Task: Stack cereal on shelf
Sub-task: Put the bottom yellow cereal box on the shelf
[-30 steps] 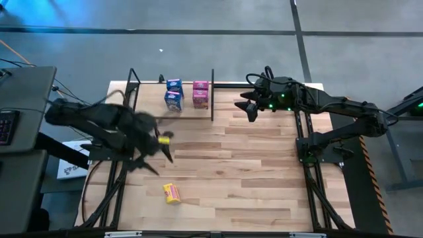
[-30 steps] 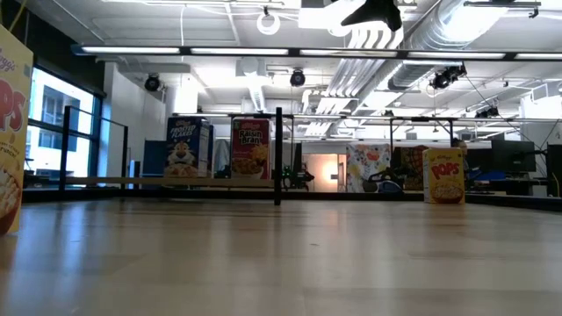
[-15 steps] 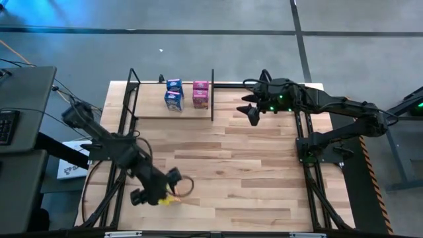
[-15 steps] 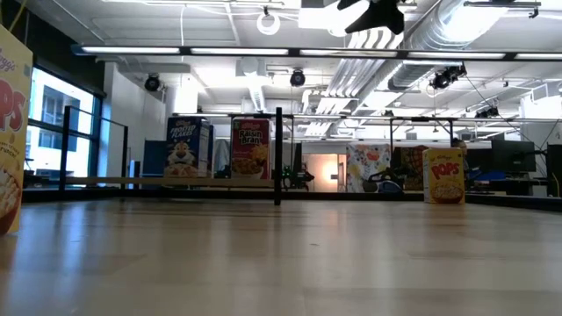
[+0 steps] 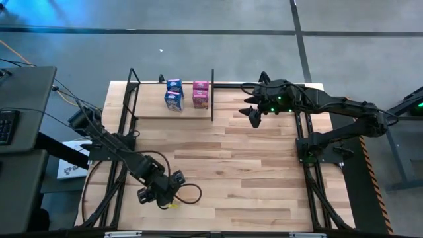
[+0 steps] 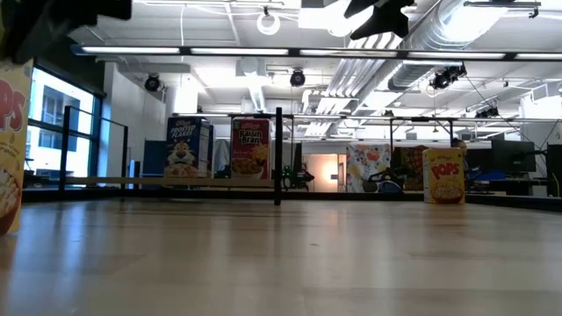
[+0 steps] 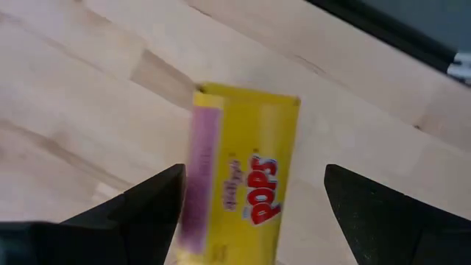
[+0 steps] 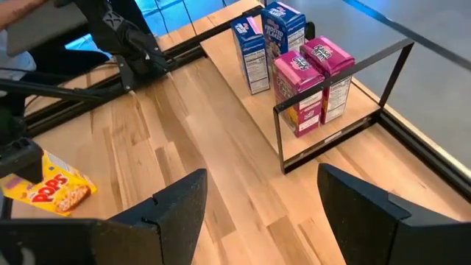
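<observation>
Yellow cereal box (image 7: 239,177) upright on tabletop (image 5: 264,178), straddled by wide-spread left gripper (image 5: 165,193) bent low at near left; right gripper (image 5: 254,114) parted, raised beside shelf (image 5: 152,109).

From overhead we look straight down on the whole table (image 5: 264,172), with the shelf (image 5: 149,109) at its far edge. At table-top height we look level across the planks to that shelf (image 6: 176,183) and the room behind. The left wrist camera sits close above an upright yellow box (image 7: 239,177), facing down on it. The right wrist camera looks from higher, across the table, taking in the shelf (image 8: 235,70) and the yellow box (image 8: 48,188).
</observation>
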